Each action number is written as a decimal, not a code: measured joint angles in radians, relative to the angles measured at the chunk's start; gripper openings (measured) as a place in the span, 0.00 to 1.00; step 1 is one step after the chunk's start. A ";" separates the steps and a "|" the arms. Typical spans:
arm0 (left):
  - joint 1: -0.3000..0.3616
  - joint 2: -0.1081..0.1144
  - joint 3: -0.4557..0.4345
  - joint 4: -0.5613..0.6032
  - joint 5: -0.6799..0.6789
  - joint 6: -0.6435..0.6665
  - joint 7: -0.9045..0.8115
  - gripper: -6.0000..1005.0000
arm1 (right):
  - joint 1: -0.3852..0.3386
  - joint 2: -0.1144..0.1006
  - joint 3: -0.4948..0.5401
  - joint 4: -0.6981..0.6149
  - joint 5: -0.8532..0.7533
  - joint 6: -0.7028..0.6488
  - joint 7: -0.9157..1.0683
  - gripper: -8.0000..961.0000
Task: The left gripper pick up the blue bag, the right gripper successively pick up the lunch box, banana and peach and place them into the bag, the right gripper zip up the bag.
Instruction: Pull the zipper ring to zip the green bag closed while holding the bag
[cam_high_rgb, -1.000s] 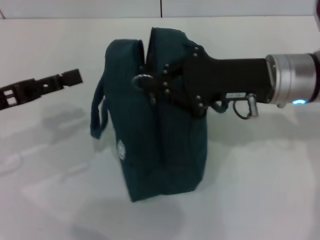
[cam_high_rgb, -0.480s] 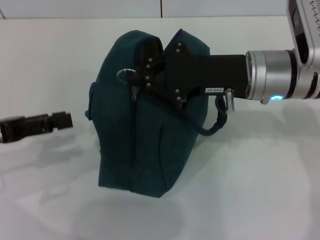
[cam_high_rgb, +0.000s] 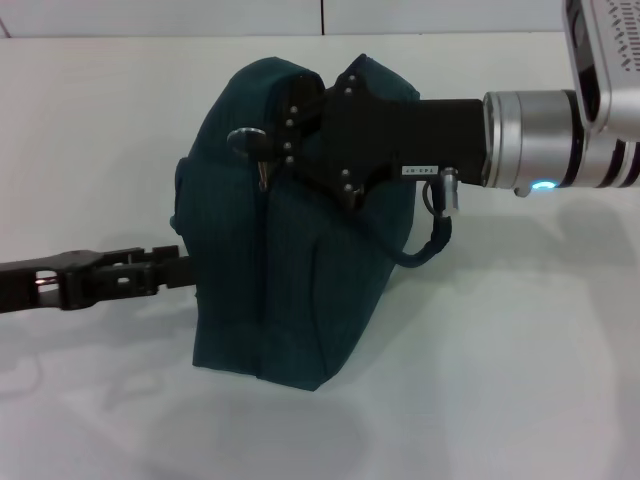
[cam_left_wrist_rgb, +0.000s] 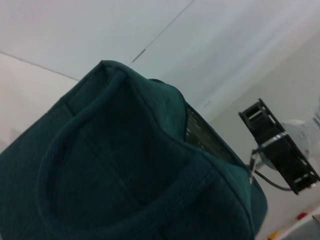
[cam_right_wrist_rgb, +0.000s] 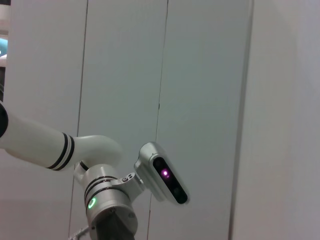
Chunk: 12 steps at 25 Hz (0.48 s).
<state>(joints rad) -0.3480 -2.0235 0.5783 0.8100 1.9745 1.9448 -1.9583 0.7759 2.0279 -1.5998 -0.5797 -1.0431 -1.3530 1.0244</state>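
The blue bag (cam_high_rgb: 290, 290) stands upright in the middle of the white table (cam_high_rgb: 520, 380). My right gripper (cam_high_rgb: 272, 145) reaches in from the right and is shut at the bag's top seam, on the zipper pull (cam_high_rgb: 262, 175). From the left, well above the table, my left gripper (cam_high_rgb: 180, 270) comes in with its tip against the bag's side by the carrying strap. The left wrist view is about half filled by the bag (cam_left_wrist_rgb: 115, 175) and its strap (cam_left_wrist_rgb: 50, 200). The lunch box, banana and peach are out of view.
A black cable (cam_high_rgb: 425, 250) loops down from the right wrist beside the bag. A wall line runs along the table's far edge (cam_high_rgb: 322, 18). The right wrist view shows only wall panels and the other arm (cam_right_wrist_rgb: 105, 200).
My left gripper has moved right and lower until it meets the bag's side. The bag has turned and shifted slightly with the right gripper at its top.
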 joint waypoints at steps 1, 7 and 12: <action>-0.003 -0.007 -0.001 -0.001 0.000 -0.012 0.004 0.83 | 0.001 0.000 0.000 0.001 0.000 0.002 -0.004 0.03; -0.023 -0.029 -0.014 -0.013 -0.021 -0.065 -0.016 0.82 | -0.003 0.000 -0.021 0.002 0.014 -0.002 -0.019 0.04; -0.025 -0.036 -0.020 -0.014 -0.040 -0.079 -0.021 0.81 | -0.005 0.000 -0.055 0.008 0.049 0.002 -0.036 0.04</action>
<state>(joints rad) -0.3727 -2.0592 0.5586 0.7962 1.9347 1.8655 -1.9790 0.7714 2.0278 -1.6551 -0.5721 -0.9943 -1.3515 0.9882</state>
